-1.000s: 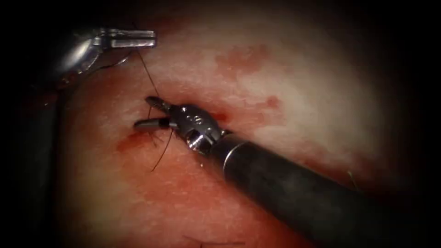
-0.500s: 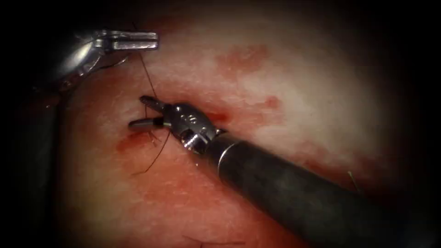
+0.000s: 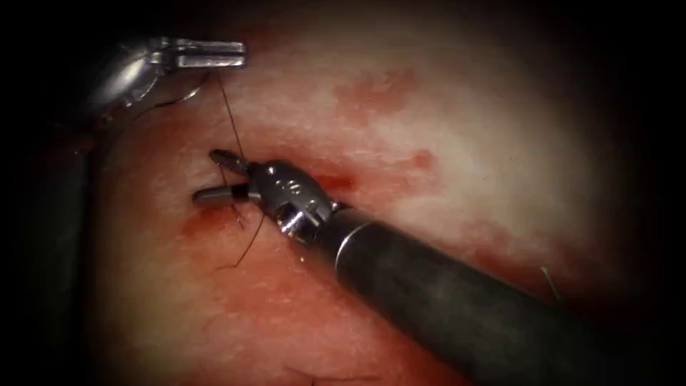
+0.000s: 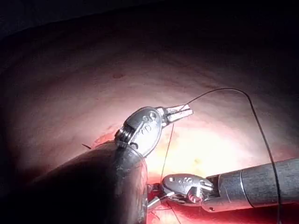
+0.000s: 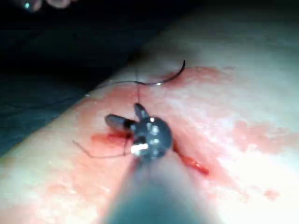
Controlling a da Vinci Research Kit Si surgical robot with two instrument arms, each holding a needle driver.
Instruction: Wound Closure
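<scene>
The left tool (image 3: 211, 55) sits up and to the left of the right tool, well apart from it. Its jaws are closed on the thread (image 3: 230, 114). The wrist views suggest the curved needle (image 5: 170, 78) lies by this tool, out of the tissue (image 3: 464, 143); the grip point along its curve cannot be told.

From the left tool's tip, the thread runs down and slightly rightward as a near-straight line. Its long axis points at the right tool. It passes between the right tool's jaws and ends in a loose tail (image 3: 246, 246) just below them, lying on the tissue.

The right tool (image 3: 211, 175) is the nearer tool to the cut (image 3: 214, 214). Its jaws stand wide open, tips pointing left, one on either side of the thread line. They hold nothing. The cut, with red fluid (image 3: 207, 225) around it, lies directly under and just beyond those tips. The shaft extends away down and to the right.
</scene>
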